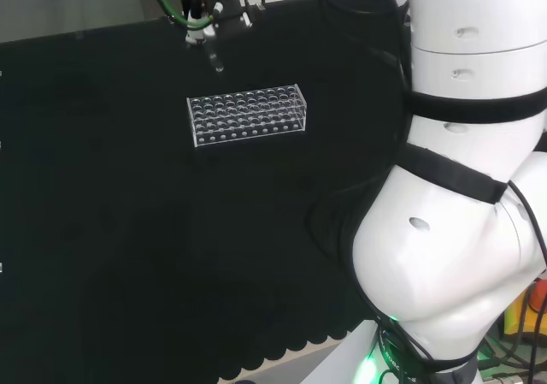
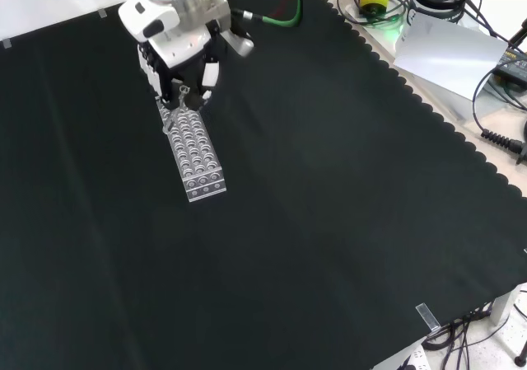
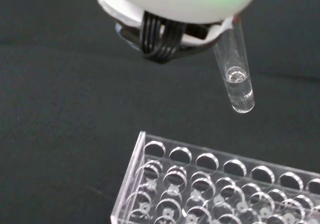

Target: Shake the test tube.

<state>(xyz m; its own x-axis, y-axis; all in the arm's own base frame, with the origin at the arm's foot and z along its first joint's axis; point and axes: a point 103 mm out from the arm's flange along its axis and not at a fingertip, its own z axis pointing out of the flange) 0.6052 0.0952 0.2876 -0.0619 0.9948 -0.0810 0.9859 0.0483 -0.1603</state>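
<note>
The hand (image 2: 185, 61) grips the test tube (image 3: 236, 77) by its upper part, lifted clear just beyond the far end of the rack (image 1: 247, 115), so placing it in the rack looks the step in hand, calling for a move over the rack and a lowering into one of its holes.

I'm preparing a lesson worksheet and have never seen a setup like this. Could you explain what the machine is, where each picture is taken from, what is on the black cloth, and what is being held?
A white robot arm carries a black and white hand with fingers and a thumb. One picture looks from behind and above the arm's base, one from in front looking down, one from the wrist. On the black cloth stands a clear rack full of round holes. The hand pinches a clear test tube with a little clear liquid at its bottom, lifted above the cloth beside the rack's end.
</note>
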